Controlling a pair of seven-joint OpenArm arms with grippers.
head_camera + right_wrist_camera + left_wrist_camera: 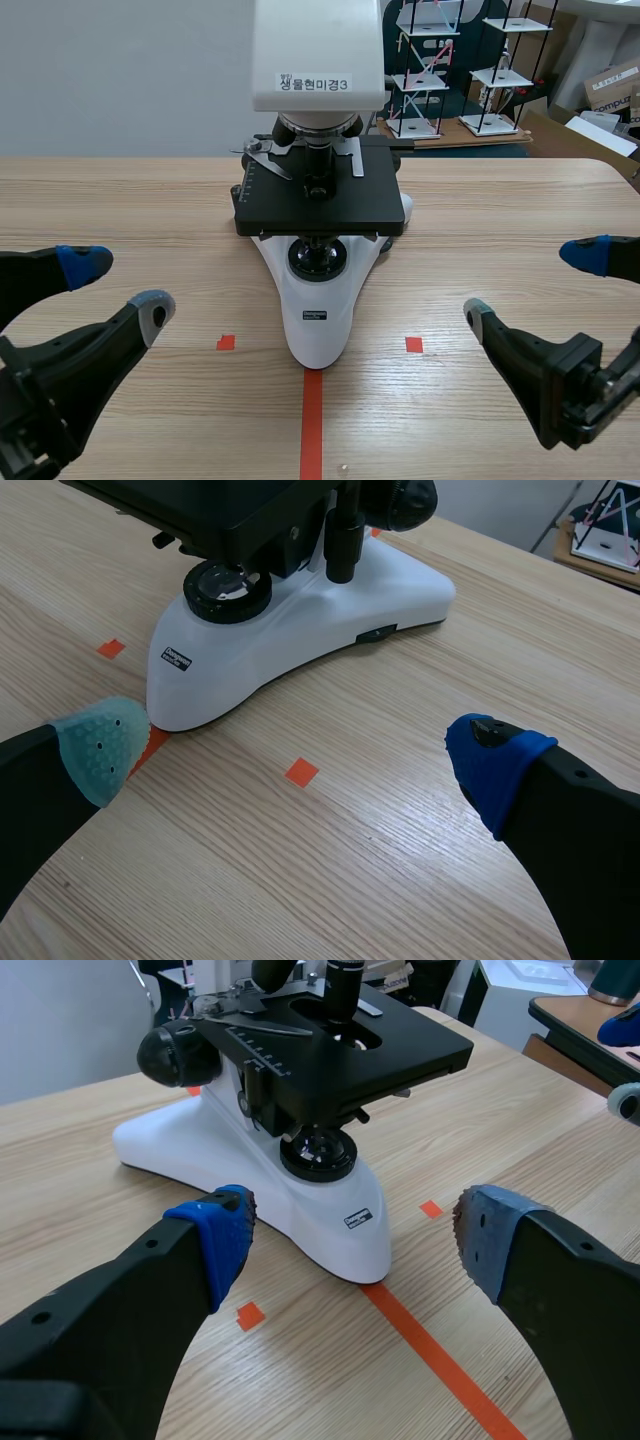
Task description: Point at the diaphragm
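Observation:
A white microscope (318,330) with a black stage (320,205) stands mid-table, facing me. The diaphragm (318,238) is the dark part tucked under the stage, just above the round light lens (318,261) on the base. It is mostly shadowed in the left wrist view (335,1120) and the right wrist view (285,555). My left gripper (118,285) is open, low at the near left, well short of the base (352,1235). My right gripper (532,284) is open at the near right, also apart from the microscope (295,752). Neither holds anything.
The wooden table (480,210) carries orange-red tape marks in front of the microscope. Black focus knobs (172,1053) stick out at the microscope's sides. Behind the table stand tiered racks of white plates on black rods and cardboard boxes (610,85).

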